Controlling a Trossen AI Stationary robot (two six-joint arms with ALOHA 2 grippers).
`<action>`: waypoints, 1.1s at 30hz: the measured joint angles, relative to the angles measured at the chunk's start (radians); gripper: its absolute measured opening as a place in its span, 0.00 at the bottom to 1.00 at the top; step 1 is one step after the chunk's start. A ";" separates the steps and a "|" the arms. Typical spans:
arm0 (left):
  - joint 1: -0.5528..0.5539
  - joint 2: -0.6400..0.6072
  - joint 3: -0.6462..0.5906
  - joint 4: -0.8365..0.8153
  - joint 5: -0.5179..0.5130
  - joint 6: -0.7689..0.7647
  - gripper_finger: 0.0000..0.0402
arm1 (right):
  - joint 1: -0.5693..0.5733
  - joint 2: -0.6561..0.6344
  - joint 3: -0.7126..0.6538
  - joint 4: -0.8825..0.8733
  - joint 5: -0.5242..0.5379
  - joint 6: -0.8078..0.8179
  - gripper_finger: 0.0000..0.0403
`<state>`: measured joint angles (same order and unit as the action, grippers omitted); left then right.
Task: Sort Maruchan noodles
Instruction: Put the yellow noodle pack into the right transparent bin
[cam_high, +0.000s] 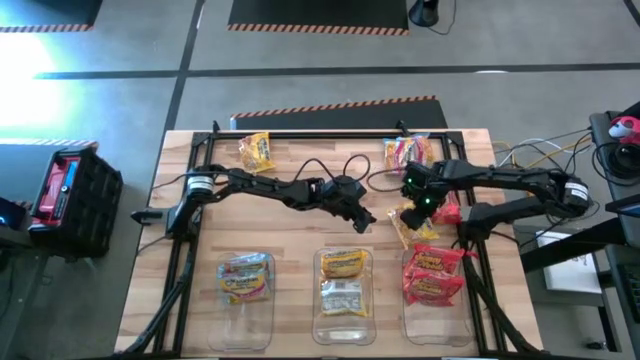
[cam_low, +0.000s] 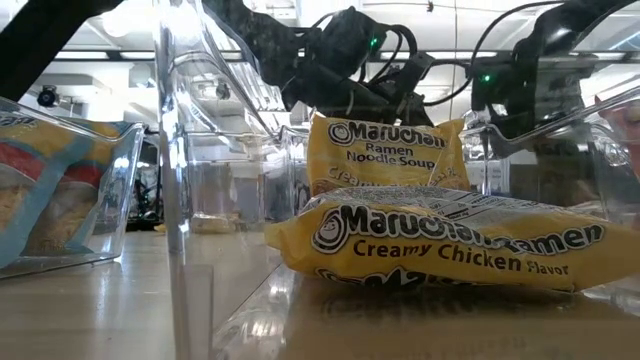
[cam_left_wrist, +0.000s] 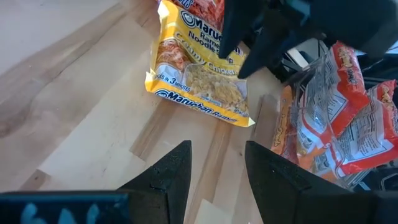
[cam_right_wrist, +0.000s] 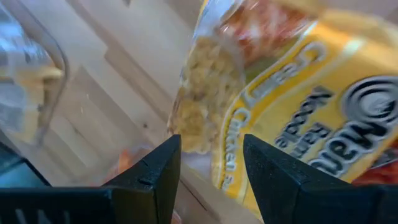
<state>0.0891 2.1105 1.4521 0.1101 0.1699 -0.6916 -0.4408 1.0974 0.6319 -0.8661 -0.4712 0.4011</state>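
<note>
Yellow crinkly plastic Maruchan packet lies flat on the wooden table, between the two grippers and just behind the right-hand clear bin.

The right gripper hangs right over this packet, its two dark fingers apart with the packet's printed face filling the gap; whether they touch it cannot be told. The left gripper sits just beside it, fingers apart over bare wood, holding nothing. In front, three clear rectangular plastic bins hold sorted packets: pale blue-multicoloured, yellow, red. Two more packets lie at the table's back, a yellow one and one partly hidden by the right arm. A red packet is mostly covered by that arm.
</note>
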 joint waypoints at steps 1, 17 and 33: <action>0.000 0.000 0.000 0.000 0.000 0.001 0.33 | 0.019 0.005 0.000 0.001 0.001 0.000 0.39; 0.000 0.000 -0.001 0.002 -0.003 0.002 0.33 | 0.164 0.113 0.003 0.191 0.293 -0.006 0.34; 0.000 -0.001 -0.002 -0.011 -0.041 0.019 0.33 | 0.163 0.206 0.120 0.365 0.323 -0.035 0.31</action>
<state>0.0891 2.1094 1.4506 0.0994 0.1291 -0.6727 -0.2775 1.3030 0.7517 -0.5010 -0.1478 0.3661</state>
